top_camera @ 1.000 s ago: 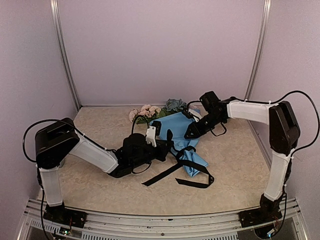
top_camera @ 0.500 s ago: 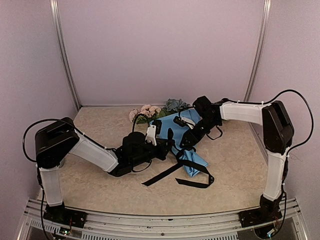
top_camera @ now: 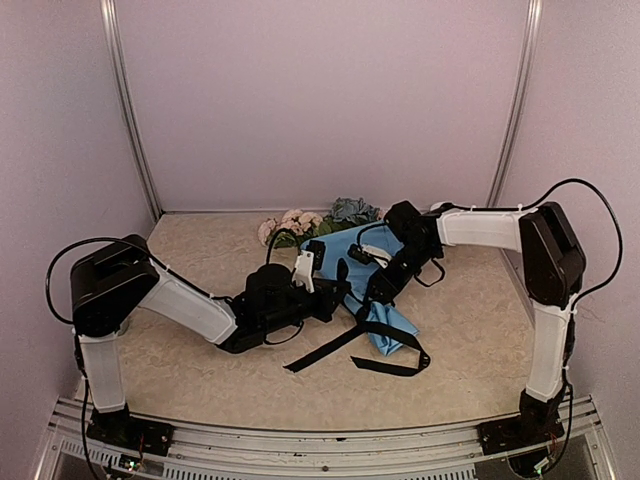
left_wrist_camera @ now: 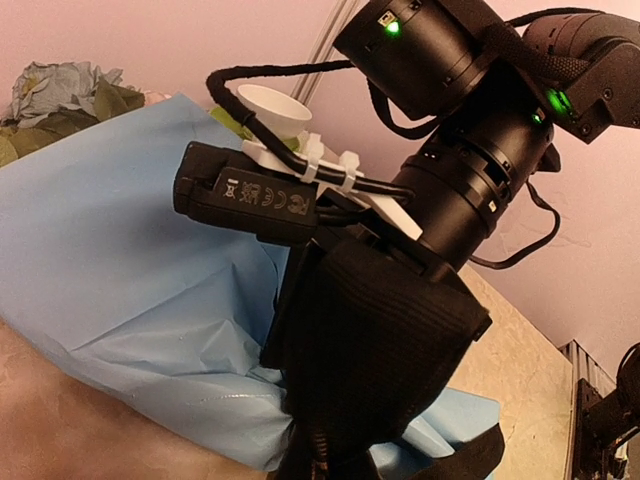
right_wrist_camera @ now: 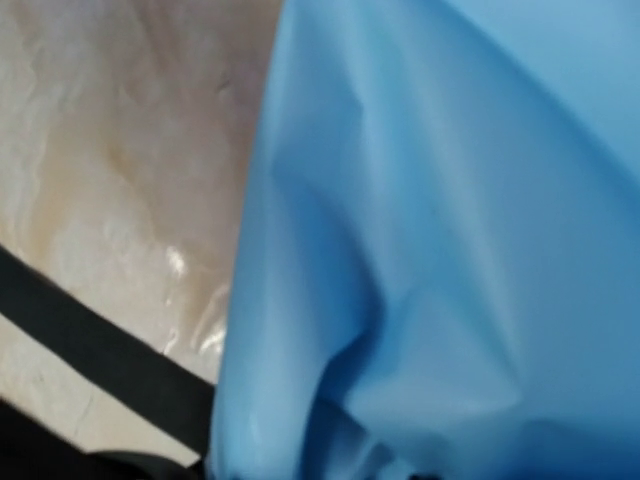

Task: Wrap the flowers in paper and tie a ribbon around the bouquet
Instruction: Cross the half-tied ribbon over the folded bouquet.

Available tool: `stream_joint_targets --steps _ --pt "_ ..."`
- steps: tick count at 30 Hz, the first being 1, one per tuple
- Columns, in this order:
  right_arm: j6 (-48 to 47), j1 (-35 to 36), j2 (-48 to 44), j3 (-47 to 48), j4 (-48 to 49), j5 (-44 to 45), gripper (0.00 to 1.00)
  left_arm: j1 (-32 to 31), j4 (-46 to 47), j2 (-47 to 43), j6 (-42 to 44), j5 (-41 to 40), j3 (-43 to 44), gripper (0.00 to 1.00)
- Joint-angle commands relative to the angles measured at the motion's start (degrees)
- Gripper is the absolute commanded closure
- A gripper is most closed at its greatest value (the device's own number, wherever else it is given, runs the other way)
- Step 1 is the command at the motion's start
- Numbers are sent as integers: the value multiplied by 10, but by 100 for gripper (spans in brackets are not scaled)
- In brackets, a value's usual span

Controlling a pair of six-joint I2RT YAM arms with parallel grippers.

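The bouquet lies mid-table: light blue paper [top_camera: 362, 258] wrapped around flowers, whose pink blooms [top_camera: 296, 222] and blue-grey blooms [top_camera: 350, 210] stick out at the far end. The black ribbon [top_camera: 345, 343] circles the paper's narrow part and trails forward in loops. My left gripper [top_camera: 337, 291] sits at that narrow part, shut on the ribbon [left_wrist_camera: 380, 350]; the right gripper and its wrist fill the left wrist view over the paper [left_wrist_camera: 110, 250]. My right gripper [top_camera: 377, 289] is pressed down on the bouquet just right of it. Its fingers are hidden; its view shows only paper [right_wrist_camera: 450, 200] and a ribbon strip [right_wrist_camera: 90, 350].
The beige table [top_camera: 200, 360] is walled by pale panels on three sides, with a metal rail [top_camera: 300, 435] along the near edge. The right arm's wrist [left_wrist_camera: 470, 170] and its camera hang very close above my left gripper. Ribbon ends trail toward the front.
The right gripper has lowered over the bouquet's narrow part, staying close to the left gripper. The left arm and ribbon loops stayed put.
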Motion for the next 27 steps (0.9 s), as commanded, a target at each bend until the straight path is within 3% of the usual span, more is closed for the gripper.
stream_joint_targets --steps 1,7,14,22,27 --pt "-4 4 -36 -19 -20 0 63 4 -9 11 0 8 20 100" --pt "3 10 -60 -19 -22 -34 66 4 -22 17 4 13 28 100" --pt "19 14 -65 -49 -19 29 68 4 -24 19 7 14 30 100" --pt "30 11 -40 -3 -3 70 73 4 -24 20 4 26 31 100" --pt "24 14 -51 -23 10 69 65 4 -22 23 1 31 32 100"
